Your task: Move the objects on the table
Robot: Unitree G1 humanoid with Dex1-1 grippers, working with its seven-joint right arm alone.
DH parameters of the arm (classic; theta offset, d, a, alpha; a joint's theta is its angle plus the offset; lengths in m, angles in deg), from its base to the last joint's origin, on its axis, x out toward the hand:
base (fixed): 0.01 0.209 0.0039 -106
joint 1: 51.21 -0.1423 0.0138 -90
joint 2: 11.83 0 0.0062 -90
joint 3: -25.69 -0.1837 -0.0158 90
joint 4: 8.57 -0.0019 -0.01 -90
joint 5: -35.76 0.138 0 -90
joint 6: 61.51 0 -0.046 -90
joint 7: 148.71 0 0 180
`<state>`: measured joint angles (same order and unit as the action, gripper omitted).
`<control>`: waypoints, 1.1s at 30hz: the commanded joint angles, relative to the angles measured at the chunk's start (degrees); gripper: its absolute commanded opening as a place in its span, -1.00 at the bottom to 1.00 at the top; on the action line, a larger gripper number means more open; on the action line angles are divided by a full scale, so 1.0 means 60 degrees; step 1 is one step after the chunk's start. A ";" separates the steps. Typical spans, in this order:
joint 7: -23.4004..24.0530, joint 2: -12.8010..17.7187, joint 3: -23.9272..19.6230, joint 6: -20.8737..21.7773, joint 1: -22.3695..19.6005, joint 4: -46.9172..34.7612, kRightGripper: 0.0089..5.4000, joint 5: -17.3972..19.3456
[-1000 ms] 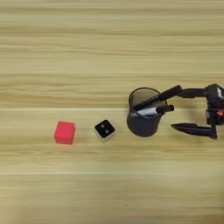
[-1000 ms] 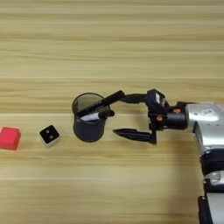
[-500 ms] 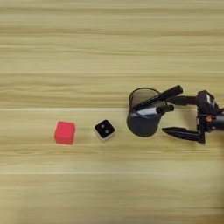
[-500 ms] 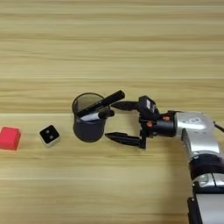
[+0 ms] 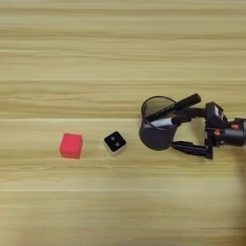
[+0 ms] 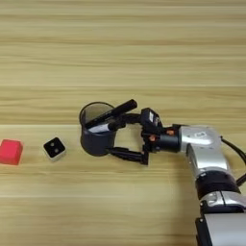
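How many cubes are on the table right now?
2. The red cube sits furthest left; the white cube with the black two-dotted top lies between it and the pen cup. Anything behind the cup or the arm would be hidden.

Surface: light wooden table (image 5: 120, 53), horizontal plank-like grain bands; fills both views
Red cube (image 5: 71, 145): rests on the table toward 9 o'clock of centre; apart from the other items
White cube (image 5: 115, 142): black top with two dots; just at 3 o'clock of the red cube, turned at an angle
Pen cup (image 5: 156, 130): black mesh, upright, at 3 o'clock of the white cube; markers inside lean toward 2 o'clock
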<state>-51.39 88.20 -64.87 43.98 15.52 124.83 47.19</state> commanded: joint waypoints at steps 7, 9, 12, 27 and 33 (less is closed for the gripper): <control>0.0692 -0.0146 -0.0060 -0.0298 -0.0267 -0.1444 0.99 0.0290; 0.0790 -0.0227 -0.0014 -0.0347 -0.0177 -0.1729 0.99 0.0289; 0.1025 -0.0355 0.0003 -0.0460 -0.0154 -0.2005 0.99 0.0308; 0.1858 -0.0535 0.0214 -0.0420 -0.0284 -0.1988 0.99 -0.0005; 0.2641 -0.0856 0.0338 -0.0129 -0.0470 -0.1726 0.99 -0.0322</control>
<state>-39.31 83.20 -62.42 41.64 17.49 115.88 45.73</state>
